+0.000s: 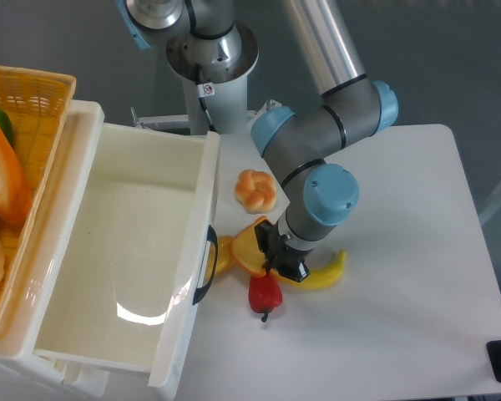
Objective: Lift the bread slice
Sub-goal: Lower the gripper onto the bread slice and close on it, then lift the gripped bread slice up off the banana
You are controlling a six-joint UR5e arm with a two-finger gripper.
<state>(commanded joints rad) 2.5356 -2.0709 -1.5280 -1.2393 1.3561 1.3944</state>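
The bread slice point(247, 249) is a golden-orange toast with a darker crust. It sits just right of the white bin's handle and sticks out to the left from under the wrist. My gripper point(277, 257) points down over its right edge, and the black fingers point(290, 269) look closed on it. The part of the slice between the fingers is hidden by the gripper body.
A red pepper point(265, 292) lies just below the gripper, and a banana point(326, 274) to its right. A small yellow item point(225, 256) touches the slice's left side. A braided bun point(255, 190) lies behind. The white bin point(125, 251) and wicker basket point(25, 92) fill the left.
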